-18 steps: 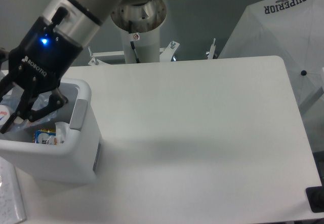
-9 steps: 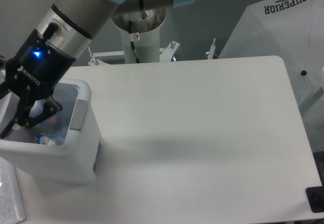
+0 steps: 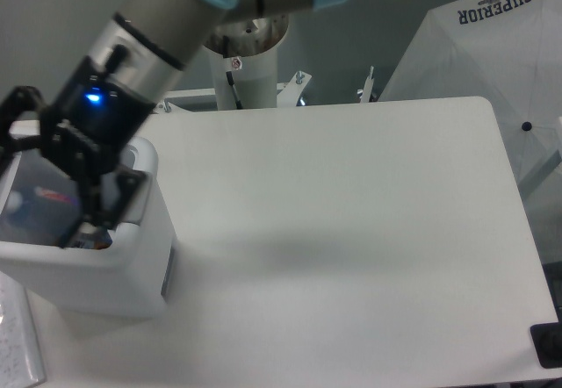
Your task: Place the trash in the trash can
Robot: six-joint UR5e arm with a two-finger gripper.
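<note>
I am lifting the gripper (image 3: pixel 48 173), jaws now spread and empty, above the trash can (image 3: pixel 132 256); trash is lying inside.

"SUPERIOR" on white canopy (image 3: pixel 492 46)

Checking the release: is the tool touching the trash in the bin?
Cannot tell. In the camera view the tool sits over the bin, its fingers blurred and partly hiding the contents.

White boxy trash can (image 3: pixel 132 269) standing upright at table's left edge, thick rim rounded. Clear trash (image 3: pixel 39 199) lying inside, blurred, red marking showing.
</note>
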